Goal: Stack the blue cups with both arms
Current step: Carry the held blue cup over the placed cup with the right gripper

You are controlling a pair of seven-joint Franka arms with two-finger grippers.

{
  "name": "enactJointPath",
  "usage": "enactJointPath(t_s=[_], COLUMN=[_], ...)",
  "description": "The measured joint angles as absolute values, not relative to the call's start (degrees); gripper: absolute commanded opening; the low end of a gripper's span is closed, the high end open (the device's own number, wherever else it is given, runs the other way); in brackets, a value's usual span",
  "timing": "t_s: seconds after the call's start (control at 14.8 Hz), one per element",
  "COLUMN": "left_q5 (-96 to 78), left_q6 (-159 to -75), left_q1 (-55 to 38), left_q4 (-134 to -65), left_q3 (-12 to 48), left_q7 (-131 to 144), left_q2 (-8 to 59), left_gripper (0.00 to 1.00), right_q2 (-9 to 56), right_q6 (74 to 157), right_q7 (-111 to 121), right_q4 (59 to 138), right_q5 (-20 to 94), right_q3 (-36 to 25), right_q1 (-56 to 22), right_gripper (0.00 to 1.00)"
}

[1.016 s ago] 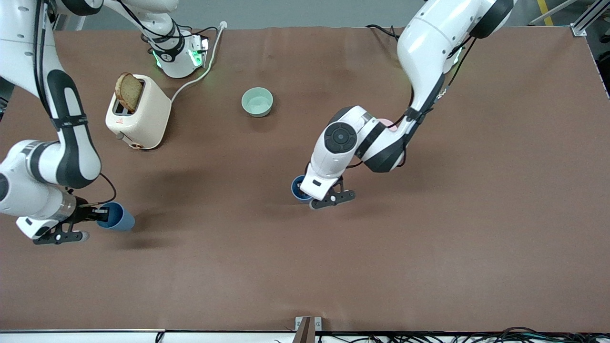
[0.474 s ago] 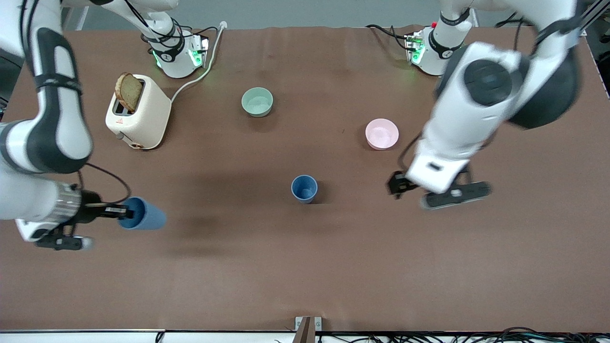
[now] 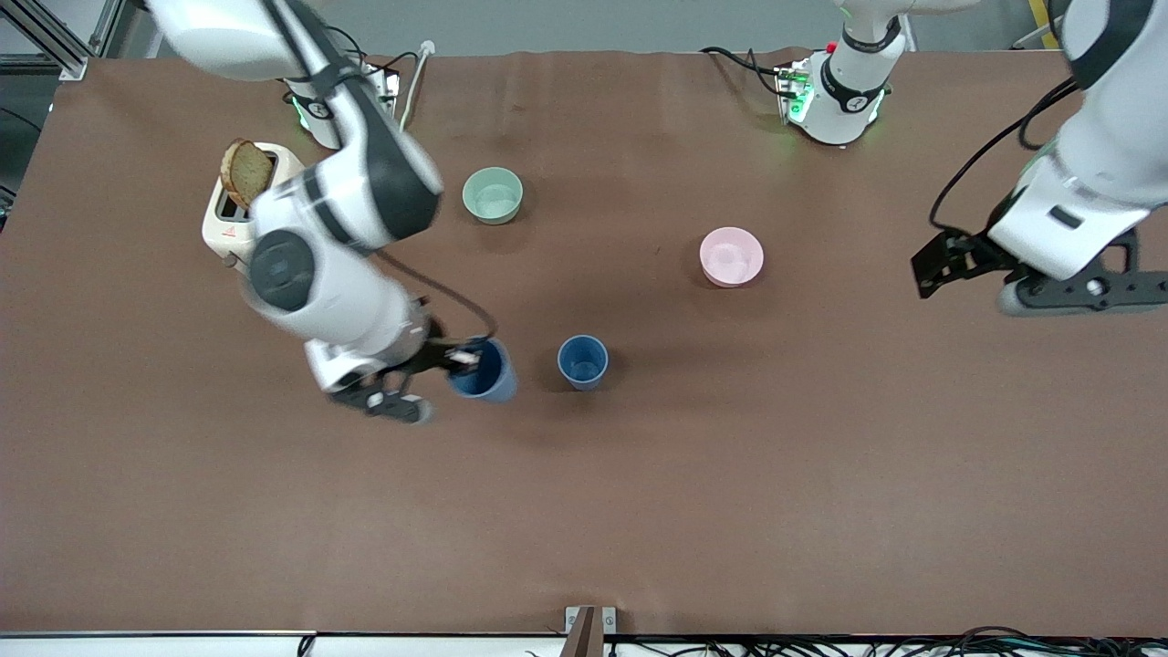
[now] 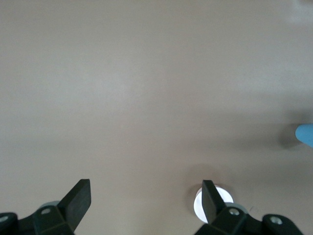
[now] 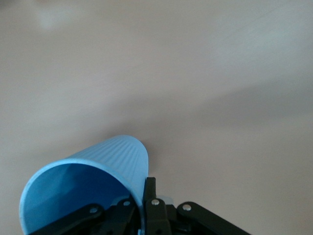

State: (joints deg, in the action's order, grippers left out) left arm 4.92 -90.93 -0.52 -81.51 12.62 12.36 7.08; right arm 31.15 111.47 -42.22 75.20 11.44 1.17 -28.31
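Holding a blue cup (image 3: 484, 371), right gripper (image 3: 453, 358) hovers tilted.

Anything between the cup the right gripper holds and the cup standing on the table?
Nothing: the front view shows only bare table between the held blue cup, in the right gripper, and the standing blue cup.
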Motion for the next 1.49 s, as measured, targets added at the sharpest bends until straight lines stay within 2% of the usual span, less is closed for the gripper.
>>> enactJointPath(t_s=[0.2, 0.34, 1.49], left_q5=[4.53, 4.52, 4.32], left_q6=[-91.05, -91.05, -90.93], left_q1=[0.73, 0.73, 0.62], left_q4=[-86.74, -88.54, -89.39], left_q3=[12.41, 11.40, 12.34], left_q7=[9.57, 7.35, 11.07], left_q2=[2.77, 1.13, -0.82], left_gripper=[1.00, 1.00, 1.00], right_q2=[33.66, 35.37, 37.93], right_q6=[115.35, 116.25, 117.71], right_q7=[-48.11, -48.72, -48.69], right_q4=[75.52, 75.58, 75.67], right_q5=[11.43, 11.43, 11.29], right_q3=[1.03, 0.92, -0.32], right_q1=[-34.77, -36.36, -36.41], right_gripper=[0.01, 0.01, 0.02])
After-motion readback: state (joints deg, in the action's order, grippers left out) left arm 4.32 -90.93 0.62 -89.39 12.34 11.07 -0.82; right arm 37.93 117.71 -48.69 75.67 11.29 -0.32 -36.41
